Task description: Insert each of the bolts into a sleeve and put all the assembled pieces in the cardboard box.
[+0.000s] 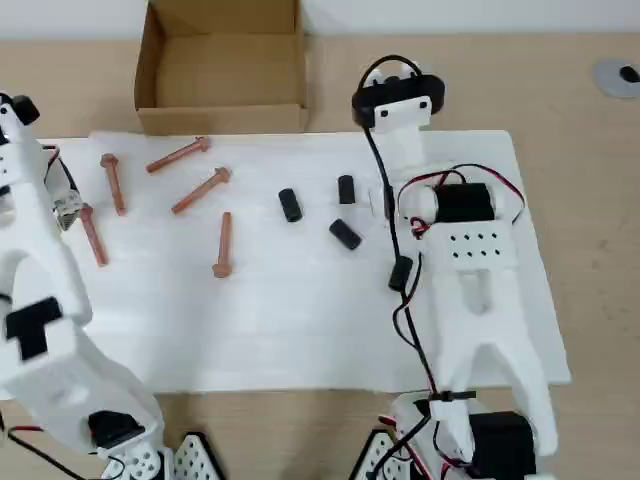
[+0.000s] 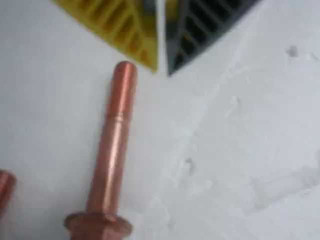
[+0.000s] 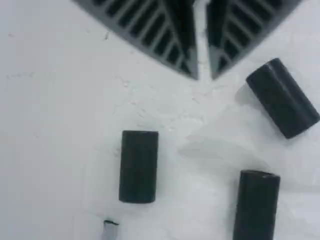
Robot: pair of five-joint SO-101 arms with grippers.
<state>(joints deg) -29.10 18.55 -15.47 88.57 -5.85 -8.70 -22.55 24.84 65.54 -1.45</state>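
Several copper bolts lie on the left of the white mat [image 1: 300, 320], among them one [image 1: 93, 235] beside my left gripper [image 1: 68, 208]. In the left wrist view that bolt [image 2: 112, 145] lies with its threaded end just off the shut yellow and black fingertips of the left gripper [image 2: 161, 67], untouched. Three black sleeves [image 1: 290, 205] [image 1: 346, 189] [image 1: 345, 234] lie mid-mat. My right gripper [image 1: 380, 200] sits just right of them. The right wrist view shows it [image 3: 202, 75] shut and holding nothing, with the sleeves [image 3: 139, 166] [image 3: 282, 97] [image 3: 257, 205] lying ahead of it.
The open cardboard box [image 1: 220, 105] stands past the mat's far edge, left of centre. Another black sleeve lies on the mat under the right arm's cable [image 1: 401, 272]. A second bolt [image 2: 4, 187] shows at the left wrist view's edge.
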